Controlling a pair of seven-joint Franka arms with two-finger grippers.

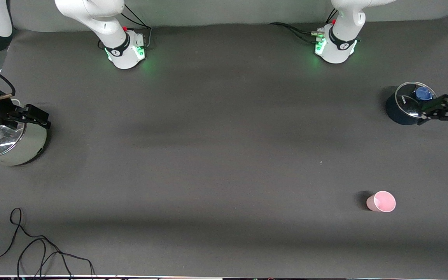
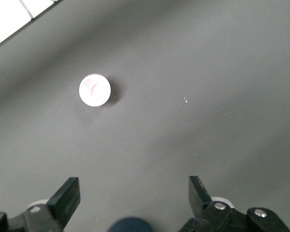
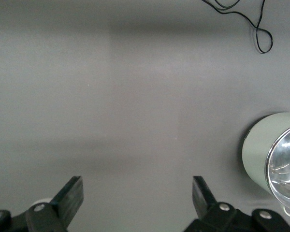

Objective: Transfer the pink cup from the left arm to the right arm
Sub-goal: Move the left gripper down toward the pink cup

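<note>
Left gripper [image 1: 430,110] spread wide, empty, over dark pot [image 1: 403,107]; right gripper [image 1: 37,116] spread, empty; pink cup [image 1: 381,201] untouched.

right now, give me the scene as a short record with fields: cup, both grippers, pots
cup: small pale pink plastic cup, upright on the dark table mat, toward the left arm's end, held by nothing
left gripper: open, over the dark blue pot with glass lid, away from the cup
right gripper: open, over the pale green pot with shiny lid
other: loose black cable near the front edge
handover: not begun
</note>
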